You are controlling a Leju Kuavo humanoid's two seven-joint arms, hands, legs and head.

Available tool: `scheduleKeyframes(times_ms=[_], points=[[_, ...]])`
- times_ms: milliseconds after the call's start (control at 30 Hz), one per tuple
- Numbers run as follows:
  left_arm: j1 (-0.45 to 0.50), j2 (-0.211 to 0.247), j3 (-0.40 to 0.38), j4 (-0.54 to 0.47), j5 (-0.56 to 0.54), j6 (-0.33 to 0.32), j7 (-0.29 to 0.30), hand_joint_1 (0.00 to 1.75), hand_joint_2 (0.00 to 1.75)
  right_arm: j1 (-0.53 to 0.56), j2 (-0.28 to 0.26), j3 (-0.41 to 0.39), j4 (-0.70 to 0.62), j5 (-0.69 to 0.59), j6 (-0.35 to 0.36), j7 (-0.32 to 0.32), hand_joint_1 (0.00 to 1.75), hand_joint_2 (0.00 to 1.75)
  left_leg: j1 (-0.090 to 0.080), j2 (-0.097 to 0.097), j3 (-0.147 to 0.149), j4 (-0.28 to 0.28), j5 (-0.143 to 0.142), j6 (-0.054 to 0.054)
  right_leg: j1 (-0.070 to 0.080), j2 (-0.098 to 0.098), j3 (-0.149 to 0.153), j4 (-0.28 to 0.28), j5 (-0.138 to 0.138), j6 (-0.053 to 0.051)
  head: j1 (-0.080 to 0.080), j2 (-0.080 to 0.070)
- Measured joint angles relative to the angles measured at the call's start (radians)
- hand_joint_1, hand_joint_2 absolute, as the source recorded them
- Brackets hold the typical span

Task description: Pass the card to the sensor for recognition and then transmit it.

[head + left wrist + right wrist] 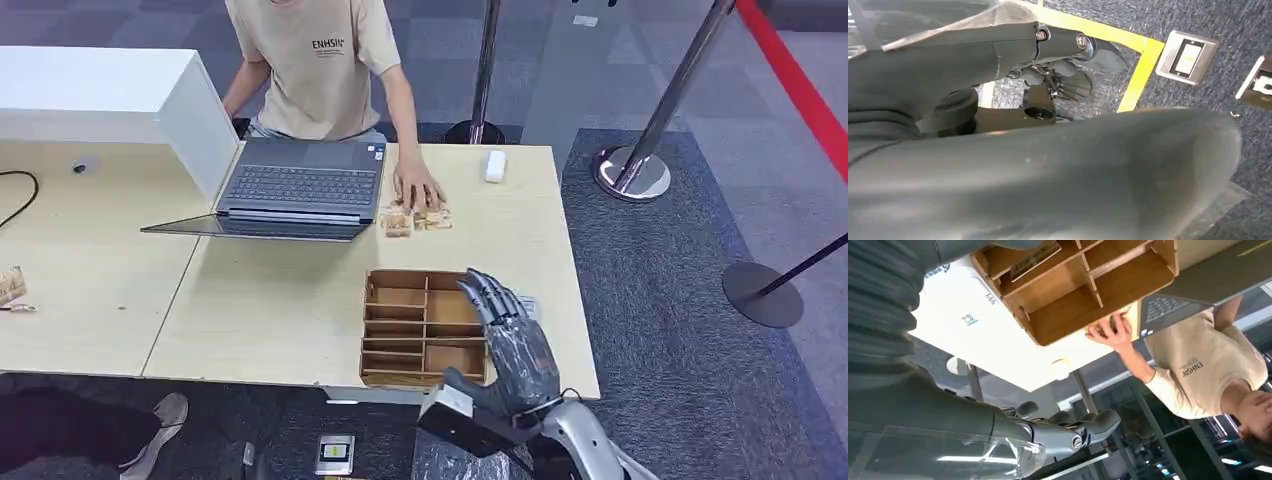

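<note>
Fingers of my right hand are stretched out and spread, grasping nothing, hovering over the right side of the compartmented brown wooden tray that sits at the near edge of the pale wooden table. From the right wrist view I can see a flat card lying in one of the tray's compartments. My left hand hangs low over the dark carpet, and its fingers are open. Across the table a person in a beige shirt rests a hand on small wooden pieces beside an open grey laptop. A small white box lies near the far right corner.
</note>
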Motion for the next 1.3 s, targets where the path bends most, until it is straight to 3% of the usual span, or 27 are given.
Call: scheduleKeyframes(times_ms=[133, 233, 267, 400, 533, 700, 733, 767, 800, 833, 900, 1133, 1167, 1200, 1233, 1300], points=[[-0.001, 0.0, -0.008, 0.0, -0.002, 0.0, 0.005, 0.0, 0.0, -0.005, 0.002, 0.006, 0.018, -0.008, -0.007, -0.001, 0.1, 1.75, 0.0, 0.0, 0.0, 0.0, 0.0, 0.0, 0.0, 0.0, 0.0, 0.0, 0.0, 0.0, 0.0, 0.0], [-0.002, 0.0, -0.01, 0.0, -0.002, -0.001, 0.006, 0.0, 0.0, -0.006, 0.005, 0.008, 0.032, -0.015, -0.01, -0.002, 0.37, 1.75, 0.0, 0.0, 0.0, 0.0, 0.0, 0.0, 0.0, 0.0, 0.0, 0.0, 0.0, 0.0, 0.0, 0.0], [-0.003, 0.0, -0.01, 0.0, -0.002, -0.002, 0.007, 0.0, 0.0, -0.007, 0.005, 0.008, 0.037, -0.016, -0.011, -0.002, 0.26, 1.75, 0.0, 0.0, 0.0, 0.0, 0.0, 0.0, 0.0, 0.0, 0.0, 0.0, 0.0, 0.0, 0.0, 0.0], [-0.004, 0.0, -0.013, 0.0, -0.003, -0.002, 0.008, 0.0, 0.0, -0.011, 0.008, 0.009, 0.054, -0.024, -0.015, -0.009, 0.31, 1.75, 0.0, 0.0, 0.0, 0.0, 0.0, 0.0, 0.0, 0.0, 0.0, 0.0, 0.0, 0.0, 0.0, 0.0], [-0.006, 0.0, -0.016, 0.0, -0.005, -0.004, 0.01, 0.0, 0.0, -0.017, 0.011, 0.009, 0.075, -0.033, -0.019, -0.015, 0.17, 1.75, 0.0, 0.0, 0.0, 0.0, 0.0, 0.0, 0.0, 0.0, 0.001, 0.0, 0.0, 0.0, 0.0, 0.0], [-0.01, 0.0, -0.016, 0.0, -0.005, -0.005, 0.011, 0.0, 0.0, -0.021, 0.015, 0.008, 0.099, -0.035, -0.026, -0.018, 0.19, 1.75, 0.0, 0.0, 0.001, 0.0, 0.0, 0.0, 0.0, 0.0, 0.001, 0.0, 0.0, 0.0, 0.0, 0.0], [-0.01, 0.0, -0.016, 0.0, -0.005, -0.005, 0.011, 0.0, 0.0, -0.022, 0.016, 0.008, 0.104, -0.036, -0.027, -0.019, 0.24, 1.75, 0.0, 0.0, 0.001, 0.0, 0.0, 0.0, 0.0, 0.0, 0.001, 0.0, 0.0, 0.0, 0.0, 0.0], [-0.01, 0.0, -0.016, 0.0, -0.005, -0.006, 0.011, 0.0, 0.0, -0.022, 0.017, 0.008, 0.108, -0.036, -0.028, -0.02, 1.13, 1.75, 0.0, 0.0, 0.001, 0.0, 0.0, 0.0, 0.0, 0.0, 0.001, 0.0, 0.0, 0.0, 0.0, 0.0], [-0.01, -0.001, -0.016, 0.0, -0.005, -0.006, 0.011, 0.0, 0.0, -0.023, 0.017, 0.008, 0.113, -0.038, -0.029, -0.021, 1.13, 1.75, 0.0, 0.0, 0.001, 0.0, 0.0, 0.0, 0.0, 0.0, 0.001, 0.0, 0.0, 0.0, 0.0, 0.0], [-0.011, -0.001, -0.016, 0.0, -0.005, -0.007, 0.014, 0.0, 0.0, -0.024, 0.019, 0.008, 0.117, -0.039, -0.031, -0.022, 1.27, 1.75, 0.0, 0.0, 0.001, 0.0, 0.0, 0.0, 0.0, 0.0, 0.001, 0.0, 0.0, 0.0, 0.0, 0.0], [-0.012, -0.001, -0.016, 0.0, -0.005, -0.008, 0.014, 0.0, 0.0, -0.027, 0.021, 0.008, 0.126, -0.039, -0.031, -0.024, 1.36, 1.75, 0.0, 0.0, 0.001, 0.0, 0.0, 0.0, 0.0, 0.0, 0.001, 0.0, 0.0, 0.0, 0.0, 0.0], [-0.014, -0.001, -0.017, 0.0, -0.008, -0.014, 0.017, 0.0, 0.0, -0.033, 0.025, 0.008, 0.151, -0.045, -0.031, -0.029, 1.31, 1.75, 0.0, 0.0, 0.001, 0.0, 0.0, 0.0, 0.0, 0.0, 0.001, 0.0, 0.0, 0.0, 0.0, 0.0], [-0.014, -0.001, -0.017, 0.0, -0.008, -0.014, 0.018, 0.0, 0.0, -0.034, 0.027, 0.008, 0.155, -0.047, -0.031, -0.03, 0.93, 1.75, 0.0, 0.0, 0.001, 0.0, 0.0, 0.0, 0.0, 0.0, 0.001, 0.0, 0.0, 0.0, 0.0, 0.0], [-0.015, -0.002, -0.017, 0.0, -0.009, -0.014, 0.019, 0.0, 0.0, -0.035, 0.028, 0.008, 0.159, -0.05, -0.031, -0.031, 0.73, 1.75, 0.0, 0.0, 0.001, 0.0, 0.0, 0.0, 0.0, 0.0, 0.001, 0.0, 0.0, 0.0, 0.0, 0.0], [-0.015, -0.002, -0.017, 0.0, -0.01, -0.014, 0.02, 0.0, 0.0, -0.035, 0.029, 0.008, 0.163, -0.051, -0.032, -0.032, 0.73, 1.75, 0.0, 0.0, 0.001, 0.0, 0.0, 0.0, 0.0, 0.0, 0.001, 0.0, 0.0, 0.0, 0.0, 0.0], [-0.015, -0.002, -0.017, 0.0, -0.01, -0.014, 0.024, 0.0, 0.0, -0.036, 0.031, 0.008, 0.17, -0.051, -0.032, -0.033, 0.44, 1.75, 0.0, 0.0, 0.001, 0.0, 0.0, 0.0, 0.0, 0.0, 0.001, 0.0, 0.0, 0.0, 0.0, 0.0]])
